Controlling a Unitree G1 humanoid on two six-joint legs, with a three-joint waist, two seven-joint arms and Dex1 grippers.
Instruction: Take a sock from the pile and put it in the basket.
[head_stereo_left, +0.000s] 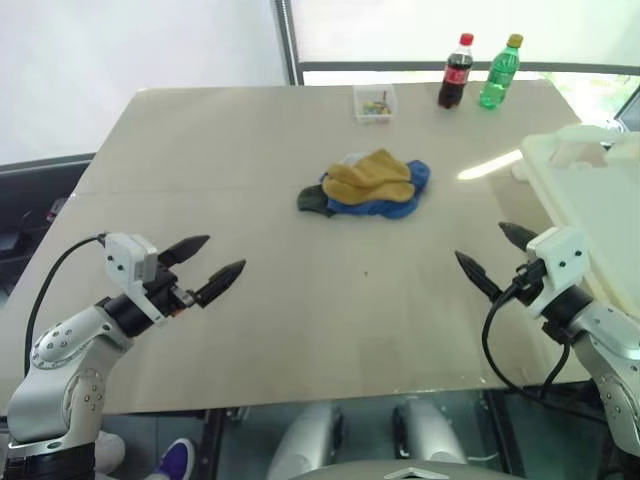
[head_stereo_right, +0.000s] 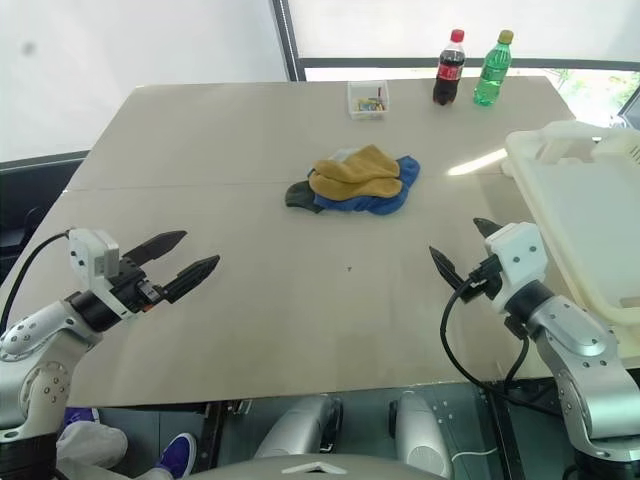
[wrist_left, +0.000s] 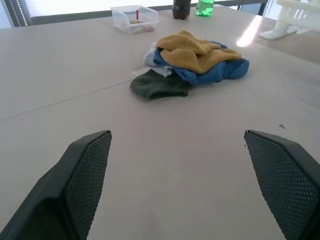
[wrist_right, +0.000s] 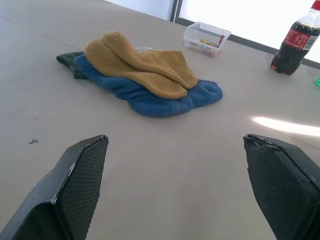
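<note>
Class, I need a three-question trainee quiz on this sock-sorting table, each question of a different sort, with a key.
1. True or false: the mustard yellow sock lies on top of the pile.
2. Multiple choice: the basket stands at the table's (A) robot's left edge, (B) robot's right edge, (C) far edge beside the bottles.
3. Fill in: both the left gripper and the right gripper hover over the table with their fingers ____ and holding nothing.

Key: 1 true; 2 B; 3 open.
</note>
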